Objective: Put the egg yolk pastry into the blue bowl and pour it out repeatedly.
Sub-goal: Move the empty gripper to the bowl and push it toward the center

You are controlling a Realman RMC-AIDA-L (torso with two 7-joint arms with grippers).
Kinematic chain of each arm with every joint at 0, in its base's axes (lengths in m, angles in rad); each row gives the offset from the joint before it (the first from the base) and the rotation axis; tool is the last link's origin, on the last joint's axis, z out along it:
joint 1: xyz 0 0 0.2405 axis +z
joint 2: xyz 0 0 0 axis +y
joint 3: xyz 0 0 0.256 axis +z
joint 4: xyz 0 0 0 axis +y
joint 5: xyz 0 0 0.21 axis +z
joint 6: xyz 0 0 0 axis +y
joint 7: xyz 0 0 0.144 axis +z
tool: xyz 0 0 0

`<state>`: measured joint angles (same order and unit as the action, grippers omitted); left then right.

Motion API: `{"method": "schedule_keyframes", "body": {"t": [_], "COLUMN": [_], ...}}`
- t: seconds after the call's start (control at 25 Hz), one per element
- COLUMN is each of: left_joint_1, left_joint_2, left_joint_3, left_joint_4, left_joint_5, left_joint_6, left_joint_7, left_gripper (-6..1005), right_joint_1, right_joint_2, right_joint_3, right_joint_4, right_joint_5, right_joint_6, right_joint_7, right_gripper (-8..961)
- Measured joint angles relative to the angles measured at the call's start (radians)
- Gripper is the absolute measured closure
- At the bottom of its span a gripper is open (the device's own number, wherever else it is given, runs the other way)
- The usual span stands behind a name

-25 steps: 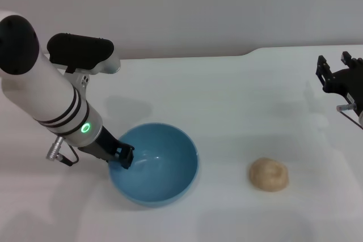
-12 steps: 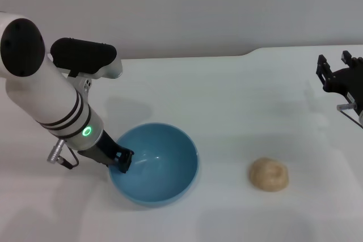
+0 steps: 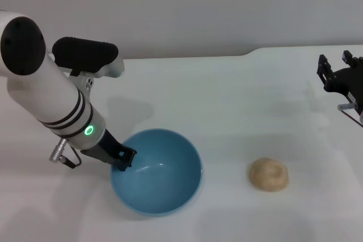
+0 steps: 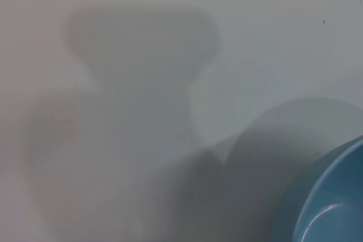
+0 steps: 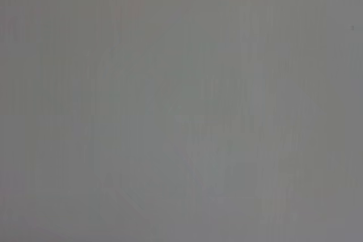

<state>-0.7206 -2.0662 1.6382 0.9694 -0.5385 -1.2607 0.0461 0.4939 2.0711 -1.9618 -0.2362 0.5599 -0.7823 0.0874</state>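
- Two arms were in view from the head camera: our left gripper (image 3: 123,160) sat at the left rim of the blue bowl (image 3: 161,177), clamped on that rim.
- We saw the bowl upright on the white table (image 3: 238,100), its glossy inside holding nothing.
- We found the egg yolk pastry (image 3: 269,174) lying on the table to the right of the bowl, well apart from it and touched by neither gripper.
- Our right gripper (image 3: 340,75) hung at the far right edge, away from both things, its fingers spread with nothing between them.
- From the left wrist camera we made out only a curved part of the bowl (image 4: 332,196) and shadows on the table.
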Motion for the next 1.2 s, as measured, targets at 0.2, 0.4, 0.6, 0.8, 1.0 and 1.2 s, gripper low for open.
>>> {"method": "schedule_keyframes", "body": {"t": [0.2,0.4,0.6,0.8,1.0,1.2], "left_joint_1": [-0.001,0.0,0.009,0.027,0.027,0.014], "left_joint_2": [0.001,0.0,-0.001,0.003,0.005,0.006], "left_joint_3": [0.001,0.009,0.016,0.006,0.005,-0.022], "left_joint_4": [0.004,0.007,0.016,0.019,0.02,0.02], "left_joint_5": [0.0,-0.002,-0.079,-0.156,-0.158,-0.158], "left_joint_6": [0.002,0.008,0.092,0.161,0.16,0.154], "left_joint_7": [0.0,0.011,0.091,0.129,0.124,0.117], "left_gripper": [986,986,987,987,986,989], "right_joint_1": [0.002,0.002,0.006,0.006,0.006,0.011], "right_joint_2": [0.0,0.0,-0.001,-0.003,-0.003,-0.005], "right_joint_3": [0.0,0.0,0.0,0.0,-0.001,-0.032], "right_joint_4": [0.0,0.0,0.004,0.005,0.005,-0.011], "right_joint_5": [0.0,0.0,0.0,0.0,0.0,0.0], "right_joint_6": [0.0,0.0,0.0,0.0,0.001,0.038], "right_joint_7": [0.0,0.0,0.0,0.0,0.0,0.001], "right_gripper": [498,500,502,504,506,509]}}
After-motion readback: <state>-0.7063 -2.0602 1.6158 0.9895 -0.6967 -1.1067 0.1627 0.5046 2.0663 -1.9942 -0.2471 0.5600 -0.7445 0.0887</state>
